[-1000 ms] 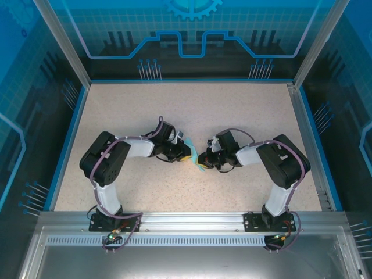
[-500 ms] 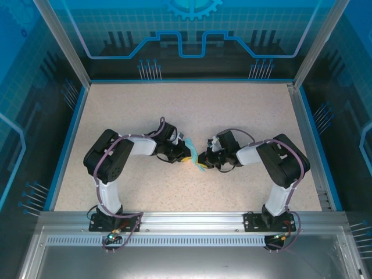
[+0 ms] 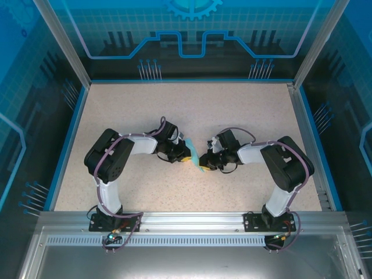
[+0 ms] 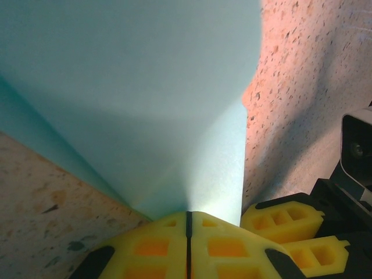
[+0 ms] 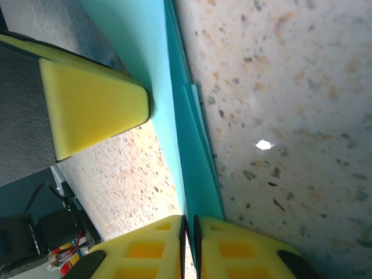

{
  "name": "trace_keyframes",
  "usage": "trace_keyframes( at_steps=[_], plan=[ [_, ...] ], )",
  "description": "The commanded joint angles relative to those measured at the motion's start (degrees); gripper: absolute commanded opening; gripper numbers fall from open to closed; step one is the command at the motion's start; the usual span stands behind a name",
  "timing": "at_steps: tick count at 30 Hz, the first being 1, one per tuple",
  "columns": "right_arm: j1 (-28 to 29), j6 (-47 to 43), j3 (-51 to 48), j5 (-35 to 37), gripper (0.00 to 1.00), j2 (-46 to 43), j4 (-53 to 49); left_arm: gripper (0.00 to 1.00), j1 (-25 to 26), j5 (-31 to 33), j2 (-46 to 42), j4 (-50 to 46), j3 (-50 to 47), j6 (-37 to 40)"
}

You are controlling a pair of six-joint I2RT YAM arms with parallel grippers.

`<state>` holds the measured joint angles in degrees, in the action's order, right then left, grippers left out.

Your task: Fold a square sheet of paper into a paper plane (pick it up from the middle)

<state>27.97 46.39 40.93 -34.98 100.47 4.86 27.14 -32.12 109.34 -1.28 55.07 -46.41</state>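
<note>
Near the middle of the top view, my left gripper [image 4: 187, 216] clamps the partly folded square sheet of paper [image 3: 199, 167] while my right gripper [image 5: 189, 220] sits slightly open around its layered edge, so I judge a crease is in hand and next needs careful pressing flat.

Robot lab cell, blue printed enclosure walls [image 3: 192, 35], aluminium frame rails [image 3: 192, 224], speckled table [image 3: 192, 110]

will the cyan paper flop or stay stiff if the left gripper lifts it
Likely light and somewhat floppy: the cyan paper is a thin sheet fanning out from the shut left gripper. Its stacked folded layers, seen from the right wrist, should stiffen it a bit along the crease.
</note>
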Motion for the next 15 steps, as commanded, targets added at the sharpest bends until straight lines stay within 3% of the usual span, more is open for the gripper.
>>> trace_keyframes(
  at_steps=[1,9,15],
  plan=[
    [-0.72,-2.62,0.78,-0.57,0.13,-0.32,-5.36,0.08,0.11,3.3,1.88,-3.97,0.57,0.67],
    [-0.74,-2.49,2.22,-0.67,0.11,2.2,-7.54,0.08,0.11,3.97,2.02,-4.94,0.9,0.5],
    [-0.51,-4.31,4.57,4.94,0.17,-4.46,-12.71,0.08,0.11,3.83,2.27,-5.6,1.18,0.62]
  ],
)
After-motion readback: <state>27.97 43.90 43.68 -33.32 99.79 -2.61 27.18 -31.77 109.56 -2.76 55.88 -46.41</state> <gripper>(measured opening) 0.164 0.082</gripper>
